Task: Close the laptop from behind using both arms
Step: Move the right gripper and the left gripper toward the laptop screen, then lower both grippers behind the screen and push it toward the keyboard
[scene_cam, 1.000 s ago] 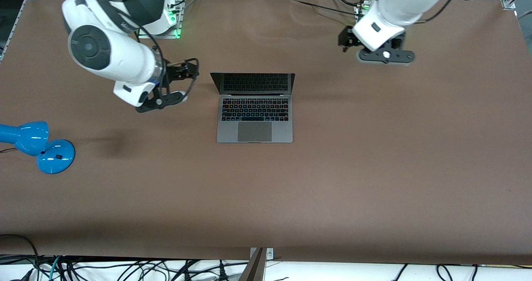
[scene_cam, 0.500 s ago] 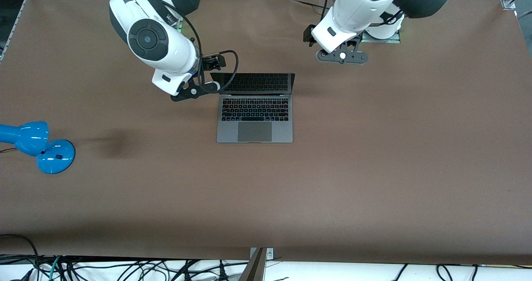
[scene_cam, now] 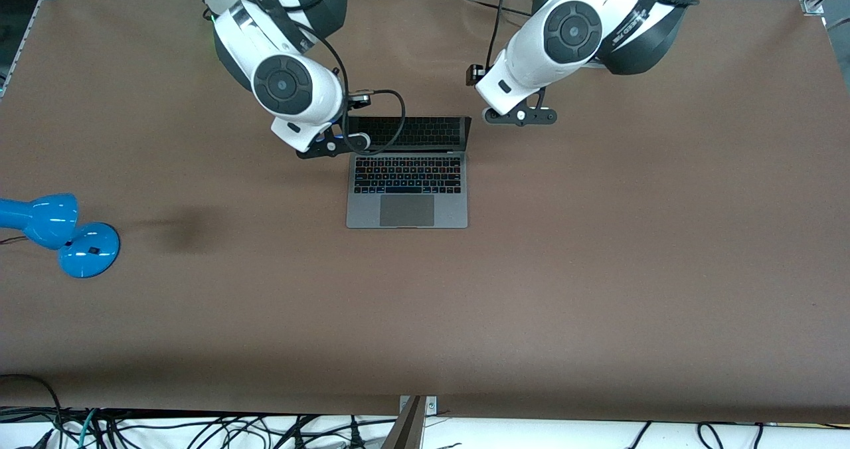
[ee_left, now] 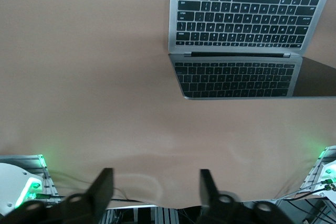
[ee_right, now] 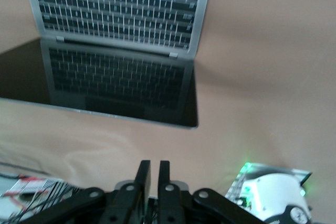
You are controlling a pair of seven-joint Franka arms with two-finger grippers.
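The space-grey laptop (scene_cam: 406, 200) lies open in the middle of the table, its dark screen (scene_cam: 425, 133) upright and mirroring the keys. My right gripper (scene_cam: 332, 145) hangs over the screen's corner toward the right arm's end; in the right wrist view its fingers (ee_right: 151, 174) are shut on nothing, with the laptop (ee_right: 115, 24) below. My left gripper (scene_cam: 519, 115) hangs just beside the screen's edge toward the left arm's end; in the left wrist view it (ee_left: 155, 187) is open and empty, apart from the laptop (ee_left: 241, 24).
A blue desk lamp (scene_cam: 66, 233) stands on the brown table near the right arm's end. The arms' bases, with green lights (ee_left: 34, 195), and cables sit along the table edge farthest from the front camera.
Both arms have swung in toward the laptop's screen. The right gripper now reaches the screen's corner and the left gripper has come down beside its other edge. The laptop has not moved.
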